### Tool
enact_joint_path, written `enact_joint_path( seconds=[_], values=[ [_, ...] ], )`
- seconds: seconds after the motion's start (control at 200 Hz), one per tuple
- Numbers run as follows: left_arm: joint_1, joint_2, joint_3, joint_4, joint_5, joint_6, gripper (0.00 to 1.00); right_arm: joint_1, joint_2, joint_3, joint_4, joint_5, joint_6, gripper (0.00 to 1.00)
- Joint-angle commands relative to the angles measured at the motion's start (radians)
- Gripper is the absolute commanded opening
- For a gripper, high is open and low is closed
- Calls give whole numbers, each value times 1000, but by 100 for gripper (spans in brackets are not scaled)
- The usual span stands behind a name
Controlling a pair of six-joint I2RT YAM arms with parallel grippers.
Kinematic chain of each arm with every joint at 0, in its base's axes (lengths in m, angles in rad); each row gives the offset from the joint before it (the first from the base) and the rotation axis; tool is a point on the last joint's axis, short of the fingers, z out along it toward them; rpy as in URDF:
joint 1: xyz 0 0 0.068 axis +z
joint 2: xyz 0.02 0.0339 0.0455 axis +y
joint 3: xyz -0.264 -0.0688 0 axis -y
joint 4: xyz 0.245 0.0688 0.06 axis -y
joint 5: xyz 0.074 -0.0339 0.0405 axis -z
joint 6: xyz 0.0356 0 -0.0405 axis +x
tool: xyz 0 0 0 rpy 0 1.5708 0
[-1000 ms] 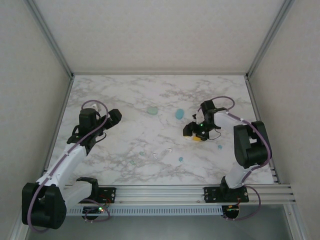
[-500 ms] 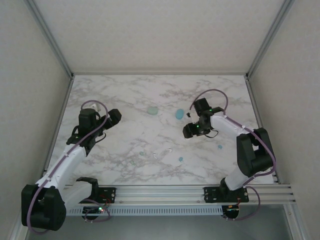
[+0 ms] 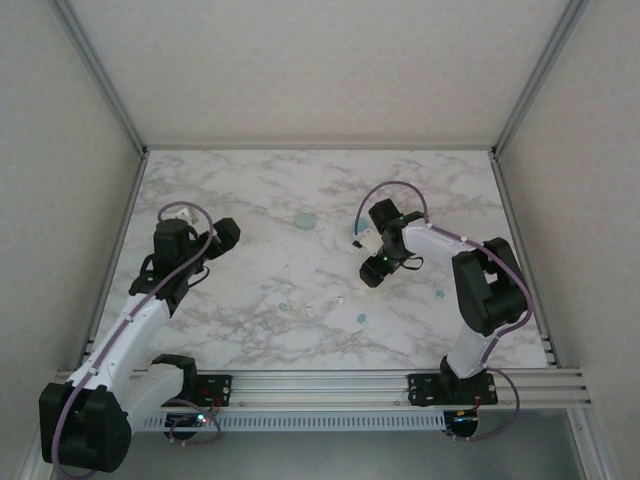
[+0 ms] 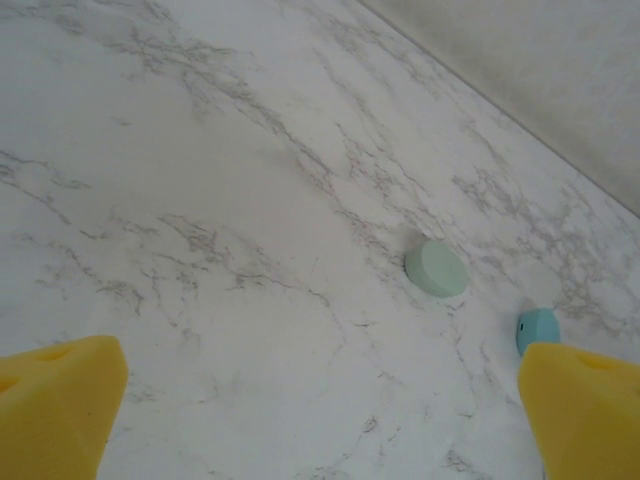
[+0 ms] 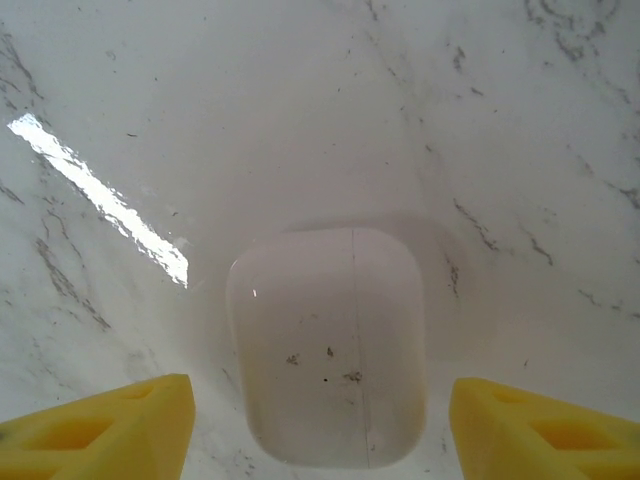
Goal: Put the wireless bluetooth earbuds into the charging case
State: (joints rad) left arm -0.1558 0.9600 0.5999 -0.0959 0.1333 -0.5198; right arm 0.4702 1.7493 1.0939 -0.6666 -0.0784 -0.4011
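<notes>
Straddling white case (image 5: 325, 340), right gripper (image 5: 320, 435) spread

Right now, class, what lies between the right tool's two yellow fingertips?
A white rounded-square plastic case lies flat on the marble table, touching neither of the yellow fingertips. The right wrist view shows it.

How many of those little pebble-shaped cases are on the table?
3. A pale green case lies mid-table toward the back; a teal case sits to its right, partly hidden; a white case lies between the right arm's open jaws. More could hide under the arms.
</notes>
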Motion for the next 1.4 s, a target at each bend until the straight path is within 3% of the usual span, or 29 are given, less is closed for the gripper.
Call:
enact_joint_path(
  seconds=[0.0, 0.32, 0.491, 0.566, 0.796, 0.916, 1.101, 1.291, 1.397],
  values=[
    [-8, -10, 11, -36, -20, 19, 100, 11, 40, 39, 4, 16, -43, 67],
    [-8, -3, 9, -34, -23, 16, 100, 10, 104, 48, 7, 33, -46, 58],
    [-8, -2, 14, -28, -7, 15, 100, 14, 96, 32, 10, 59, -28, 46],
    [-7, 4, 19, -21, 15, 6, 100, 14, 57, 20, 26, 29, -19, 37],
    [-34, 59, 105, -8, 193, -84, 94, 65, -225, -32, 145, -75, -21, 35],
    [-92, 84, 179, 36, 291, -129, 91, 102, -428, -90, 268, -174, -71, 34],
    [-224, 126, 329, 10, 368, -113, 86, 173, -682, -259, 566, -200, -239, 32],
    [-385, 189, 456, 0, 403, -66, 82, 218, -727, -242, 593, -127, -298, 31],
    [-458, 246, 523, -64, 396, -14, 74, 225, -729, -245, 641, -116, -279, 31]
  ],
)
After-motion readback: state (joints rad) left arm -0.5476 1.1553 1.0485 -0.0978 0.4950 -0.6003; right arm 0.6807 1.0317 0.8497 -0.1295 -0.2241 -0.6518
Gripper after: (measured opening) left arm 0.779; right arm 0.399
